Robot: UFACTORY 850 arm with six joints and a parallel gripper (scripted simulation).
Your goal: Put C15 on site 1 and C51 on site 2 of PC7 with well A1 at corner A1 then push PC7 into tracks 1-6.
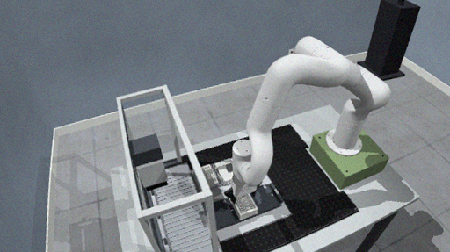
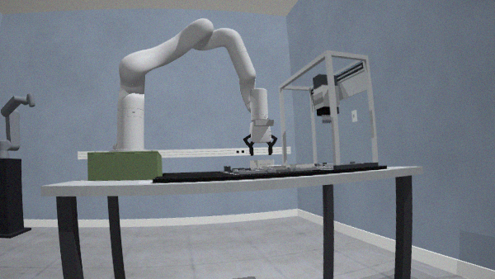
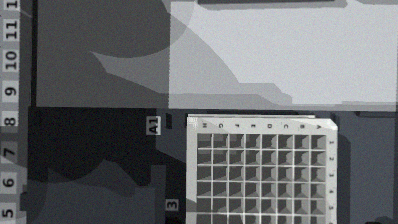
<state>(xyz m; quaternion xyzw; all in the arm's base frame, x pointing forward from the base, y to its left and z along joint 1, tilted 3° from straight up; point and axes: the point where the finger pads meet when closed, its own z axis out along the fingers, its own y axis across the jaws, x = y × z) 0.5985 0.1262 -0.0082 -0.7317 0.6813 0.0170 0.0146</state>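
Observation:
My gripper (image 2: 260,150) is open and empty. It hangs a little above a white deep-well block (image 3: 260,170) with square wells. The block also shows in the top view (image 1: 245,205), lying flat on a dark carrier-like plate (image 1: 264,197) on the apron. In the wrist view its letters run H to A from left to right and its numbers start at the upper right. An "A1" label (image 3: 154,125) stands off the block's upper left corner. A "3" label (image 3: 171,204) sits to its left. Track numbers (image 3: 10,120) run along the left edge. My fingers are out of the wrist view.
The white instrument frame (image 1: 168,176) with ribbed loading rails (image 1: 181,219) and a dark head (image 1: 145,149) stands beside the apron. Further plates (image 1: 217,173) lie behind my wrist. The green arm base (image 1: 349,159) and a black pedestal (image 1: 390,36) stand to the right.

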